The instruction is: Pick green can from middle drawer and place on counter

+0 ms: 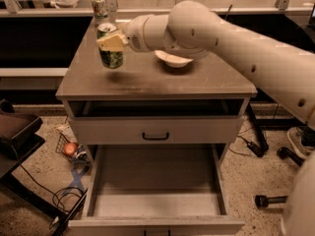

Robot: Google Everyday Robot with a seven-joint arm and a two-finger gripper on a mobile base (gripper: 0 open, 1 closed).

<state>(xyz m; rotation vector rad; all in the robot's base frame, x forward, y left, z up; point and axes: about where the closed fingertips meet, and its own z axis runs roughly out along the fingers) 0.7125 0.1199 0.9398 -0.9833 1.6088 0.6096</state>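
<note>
My gripper (112, 42) is shut on the green can (112, 58), a dark green can with a silver lid. It holds the can upright just above the left part of the counter (206, 80); a shadow lies under it. The arm reaches in from the right across the counter. The middle drawer (155, 178) stands pulled open below, and its dark tray floor with a paler strip is bare.
A paler white-and-green can (99, 4) stands at the counter's back left, close behind the held can. A white bowl (172, 59) sits mid-counter. A closed drawer face with a black handle (155, 135) is above the open drawer. Cables and a basket (71, 149) lie on the floor at left.
</note>
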